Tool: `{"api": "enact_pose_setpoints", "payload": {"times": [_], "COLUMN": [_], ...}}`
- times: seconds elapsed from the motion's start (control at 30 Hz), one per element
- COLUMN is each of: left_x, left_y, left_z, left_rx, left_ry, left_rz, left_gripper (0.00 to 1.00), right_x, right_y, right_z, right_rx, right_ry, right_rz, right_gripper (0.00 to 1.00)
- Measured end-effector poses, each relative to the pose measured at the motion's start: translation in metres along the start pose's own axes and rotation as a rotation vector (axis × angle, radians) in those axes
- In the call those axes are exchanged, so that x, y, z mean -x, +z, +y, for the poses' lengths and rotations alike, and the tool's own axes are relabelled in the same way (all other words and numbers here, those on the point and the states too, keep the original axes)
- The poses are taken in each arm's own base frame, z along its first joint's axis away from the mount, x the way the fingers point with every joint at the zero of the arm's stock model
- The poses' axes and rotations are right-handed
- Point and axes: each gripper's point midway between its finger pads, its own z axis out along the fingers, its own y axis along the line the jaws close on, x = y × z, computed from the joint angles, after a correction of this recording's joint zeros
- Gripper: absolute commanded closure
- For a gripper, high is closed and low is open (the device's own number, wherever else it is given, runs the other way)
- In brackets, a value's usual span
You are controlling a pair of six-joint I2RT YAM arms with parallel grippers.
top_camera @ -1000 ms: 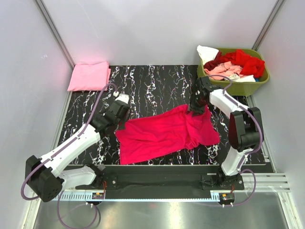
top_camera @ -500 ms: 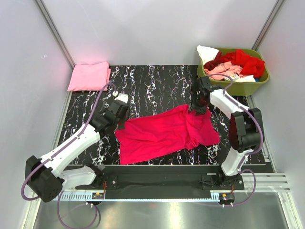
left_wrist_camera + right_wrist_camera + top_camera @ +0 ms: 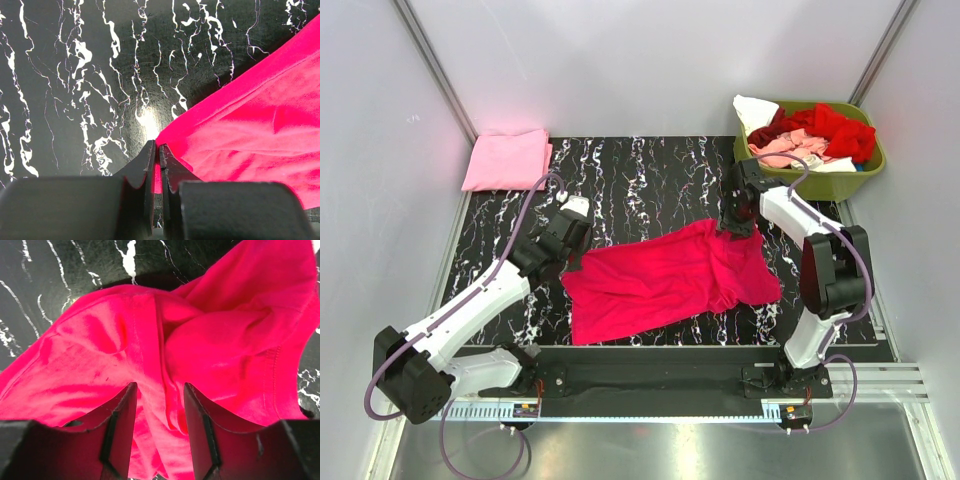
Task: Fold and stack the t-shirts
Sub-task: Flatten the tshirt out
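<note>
1. Left gripper (image 3: 156, 149): jaws all but closed with a sliver of pink cloth pinched between them. It is holding the left corner of the magenta t-shirt (image 3: 660, 280).
2. The shirt lies opened out mid-way across the black marbled table (image 3: 650, 165), between the two arms. Its right side is rucked into folds.
3. Right gripper (image 3: 159, 390): low over the shirt's right part, jaws part-way apart, a ridge of cloth standing between them. Can't tell whether they bite it.
4. My read of the step: flattening before the first fold. Next, the right side needs a firm hold on an edge or corner, not a mid-panel bunch. Then both pull apart, low, to tension the cloth.
5. Far left corner: light pink t-shirt (image 3: 507, 158), folded, likely the start of the stack. Far right: olive-green basket (image 3: 845, 181) holding red (image 3: 840, 125), salmon (image 3: 785, 148) and white (image 3: 755, 107) shirts, so most of the job is left.
6. Only the left wrist view shows the pinch, and only the right wrist view shows the ridge. The top view hides both sets of fingertips but alone shows the stack, basket and overall lay.
</note>
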Motion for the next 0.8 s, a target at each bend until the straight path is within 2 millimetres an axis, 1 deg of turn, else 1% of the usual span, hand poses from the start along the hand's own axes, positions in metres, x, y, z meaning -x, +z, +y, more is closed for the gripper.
{"api": "enact_pose_setpoints", "payload": {"times": [0.2, 0.37, 0.47, 0.5, 0.53, 0.6, 0.63, 0.67, 0.8], "left_x": [0.000, 0.000, 0.000, 0.000, 0.000, 0.000, 0.000, 0.000, 0.000], "left_y": [0.000, 0.000, 0.000, 0.000, 0.000, 0.000, 0.000, 0.000, 0.000], "left_z": [0.000, 0.001, 0.001, 0.001, 0.001, 0.001, 0.001, 0.001, 0.002], "left_rx": [0.001, 0.004, 0.005, 0.005, 0.006, 0.007, 0.007, 0.007, 0.010], "left_ry": [0.000, 0.000, -0.001, -0.001, -0.001, -0.003, -0.004, -0.004, -0.005], "left_rz": [0.000, -0.001, -0.002, -0.002, -0.002, -0.002, -0.002, -0.002, -0.003], "left_gripper": [0.92, 0.92, 0.92, 0.92, 0.92, 0.92, 0.92, 0.92, 0.93], "right_x": [-0.006, -0.004, -0.003, -0.002, -0.001, 0.001, 0.002, 0.003, 0.002], "right_y": [0.015, 0.018, 0.017, 0.017, 0.017, 0.016, 0.016, 0.016, 0.016], "right_z": [-0.003, -0.001, 0.002, 0.003, 0.004, 0.006, 0.008, 0.009, 0.013], "right_rx": [-0.016, -0.004, 0.008, 0.012, 0.015, 0.020, 0.022, 0.025, 0.033], "right_ry": [0.002, 0.003, 0.005, 0.004, 0.004, 0.003, 0.002, 0.001, -0.006], "right_rz": [0.035, 0.029, 0.028, 0.027, 0.026, 0.021, 0.019, 0.016, 0.017], "right_gripper": [0.55, 0.62, 0.70, 0.76, 0.79, 0.88, 0.95, 1.00, 1.00]}}
